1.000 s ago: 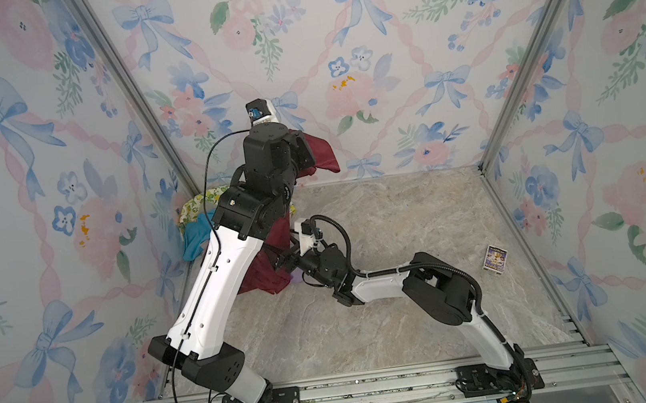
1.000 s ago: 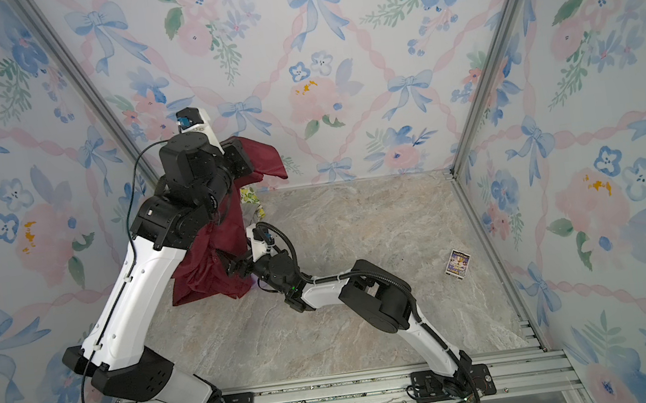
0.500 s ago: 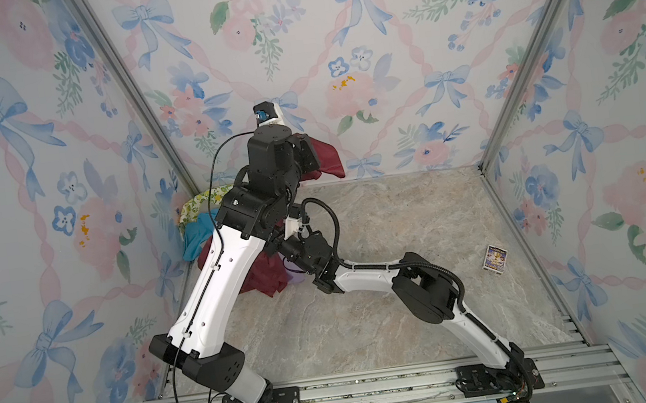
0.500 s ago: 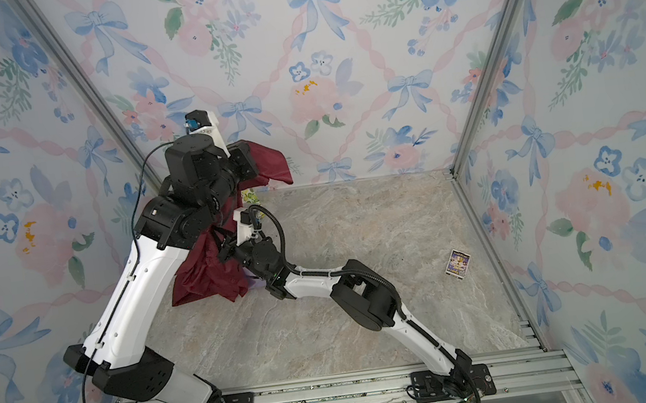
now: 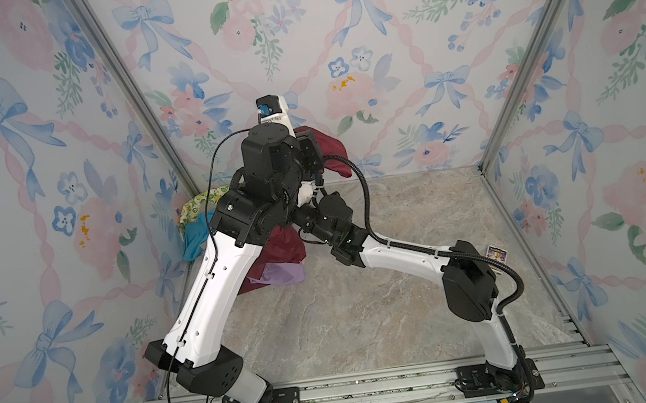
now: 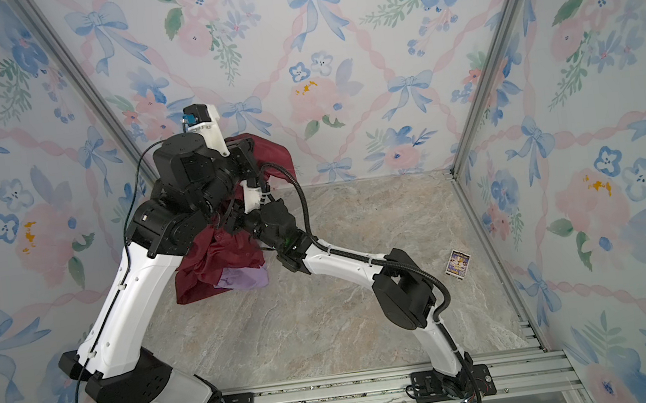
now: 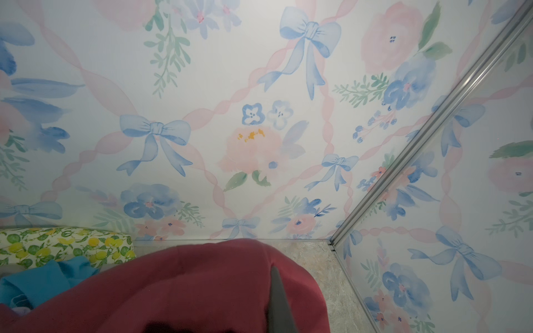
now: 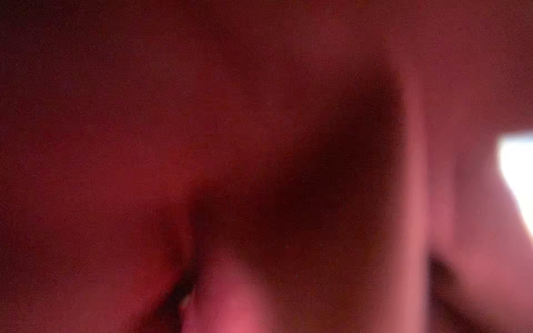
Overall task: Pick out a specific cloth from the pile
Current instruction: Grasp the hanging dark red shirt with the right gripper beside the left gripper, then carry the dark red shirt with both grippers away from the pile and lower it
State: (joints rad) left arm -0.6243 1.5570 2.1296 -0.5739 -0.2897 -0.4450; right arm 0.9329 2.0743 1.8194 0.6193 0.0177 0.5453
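Observation:
The maroon cloth [image 5: 329, 147] hangs from my left gripper [image 5: 313, 151], which is shut on its top edge high up by the back wall. The cloth drapes over that gripper's grey finger [image 7: 278, 302] in the left wrist view. Its lower part [image 6: 215, 261] trails down onto the pile's lavender cloth [image 6: 243, 280]. My right gripper [image 6: 233, 219] reaches in under the left arm and is buried in the hanging folds, shut on them. Blurred maroon cloth [image 8: 202, 115] fills the right wrist view. The pile's lemon-print cloth [image 5: 200, 203] and teal cloth [image 5: 196, 237] lie in the back left corner.
A small printed card [image 5: 496, 257] lies on the stone floor by the right wall. Metal frame posts [image 5: 522, 61] stand at the back corners. Both arm bases sit on the front rail [image 5: 357, 391]. My two arms cross closely over the pile.
My right gripper has moved up into the hanging maroon cloth and gone from open to shut. The left arm has shifted slightly right, with the cloth still in its grip.

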